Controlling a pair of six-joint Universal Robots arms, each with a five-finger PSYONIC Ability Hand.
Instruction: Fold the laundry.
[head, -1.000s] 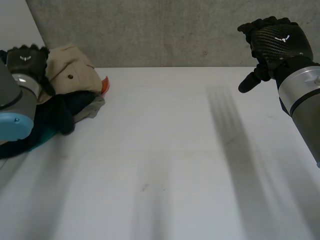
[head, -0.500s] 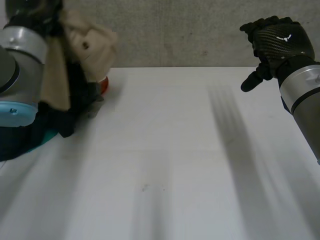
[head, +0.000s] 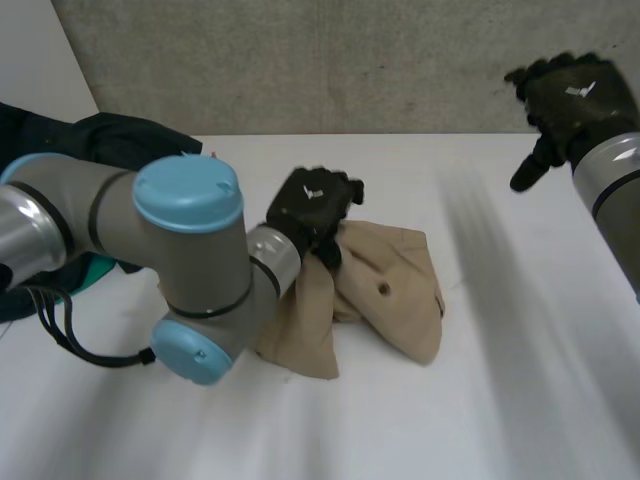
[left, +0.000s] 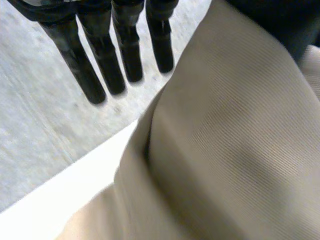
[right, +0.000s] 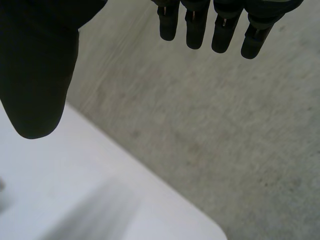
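Left robot hand pinches the bunched top of the tan garment, which slumps in the middle of the bench; soft, light and floppy, it is probably best taken by a corner or hem. Right robot hand hangs released, well apart; dark clothes sit far left

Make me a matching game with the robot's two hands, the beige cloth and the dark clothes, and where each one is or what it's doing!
1. left hand
2. right hand
3. beige cloth
4. dark clothes

A. crumpled in the middle of the table
B. heaped at the table's left edge
C. raised, holding nothing
D. gripping the beige cloth

Pairs: 1-D, 2-C, 3-A, 4-B.
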